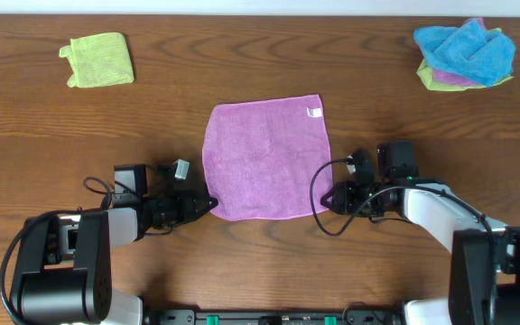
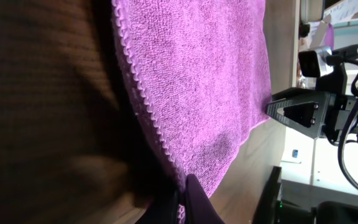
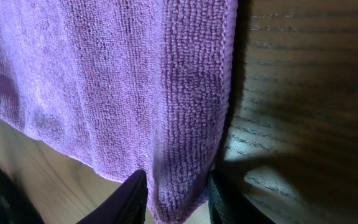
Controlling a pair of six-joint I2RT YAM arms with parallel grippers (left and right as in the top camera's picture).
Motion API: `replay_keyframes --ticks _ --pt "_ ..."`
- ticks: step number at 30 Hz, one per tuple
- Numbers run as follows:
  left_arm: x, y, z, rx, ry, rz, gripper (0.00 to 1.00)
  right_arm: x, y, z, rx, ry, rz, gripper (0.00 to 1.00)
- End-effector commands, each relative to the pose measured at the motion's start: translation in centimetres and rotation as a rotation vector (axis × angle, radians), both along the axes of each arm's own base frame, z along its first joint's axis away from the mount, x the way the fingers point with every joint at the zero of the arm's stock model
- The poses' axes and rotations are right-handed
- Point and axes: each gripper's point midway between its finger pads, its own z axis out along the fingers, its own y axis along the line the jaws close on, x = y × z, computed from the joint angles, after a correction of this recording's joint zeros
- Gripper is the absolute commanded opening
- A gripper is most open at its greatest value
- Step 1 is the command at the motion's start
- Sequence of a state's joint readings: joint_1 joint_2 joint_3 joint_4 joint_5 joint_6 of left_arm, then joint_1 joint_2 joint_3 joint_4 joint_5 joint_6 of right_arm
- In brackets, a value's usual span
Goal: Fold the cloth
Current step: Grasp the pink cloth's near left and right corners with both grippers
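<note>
The mauve cloth [image 1: 265, 159] lies flat and spread out on the wooden table, its white tag [image 1: 314, 112] at the far right corner. My left gripper [image 1: 208, 204] is at the cloth's near left corner; in the left wrist view its fingers [image 2: 182, 208] are pressed together on the cloth [image 2: 197, 81] edge. My right gripper [image 1: 327, 199] is at the near right corner. In the right wrist view its fingers [image 3: 174, 198] are apart, with the cloth [image 3: 104, 74] corner lying between them.
A lime-green cloth [image 1: 99, 60] lies at the far left. A pile of bright blue cloths [image 1: 467, 52] on green and pink ones sits at the far right. The right arm's cable [image 1: 319, 194] loops beside the cloth's right edge.
</note>
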State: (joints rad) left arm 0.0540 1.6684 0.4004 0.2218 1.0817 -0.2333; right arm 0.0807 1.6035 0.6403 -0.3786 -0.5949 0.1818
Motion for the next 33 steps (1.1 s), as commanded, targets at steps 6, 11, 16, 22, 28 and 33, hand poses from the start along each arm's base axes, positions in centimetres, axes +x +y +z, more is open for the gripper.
replay_keyframes --ticks 6,11,16,22,28,33 --pt "1.6 -0.5 1.7 -0.066 0.014 0.005 0.06 -1.5 -3.1 -3.2 -0.177 0.076 -0.056 0.15" --pt "3.1 -0.5 3.0 -0.087 -0.009 0.009 0.05 -1.0 -2.8 -2.7 -0.151 0.078 -0.071 0.02" --pt "4.2 -0.5 3.7 -0.086 -0.035 0.01 0.05 0.1 -1.7 -1.3 -0.085 0.067 -0.059 0.02" --pt "4.8 -0.3 3.8 -0.075 -0.035 0.025 0.06 2.1 -1.5 1.0 -0.082 0.063 -0.067 0.02" --pt "4.9 -0.1 3.6 -0.064 -0.022 0.041 0.06 3.7 -1.3 2.6 -0.073 0.031 -0.067 0.02" --pt "4.9 -0.1 3.6 -0.069 -0.006 0.051 0.06 4.2 -0.4 3.7 -0.012 0.018 -0.055 0.02"
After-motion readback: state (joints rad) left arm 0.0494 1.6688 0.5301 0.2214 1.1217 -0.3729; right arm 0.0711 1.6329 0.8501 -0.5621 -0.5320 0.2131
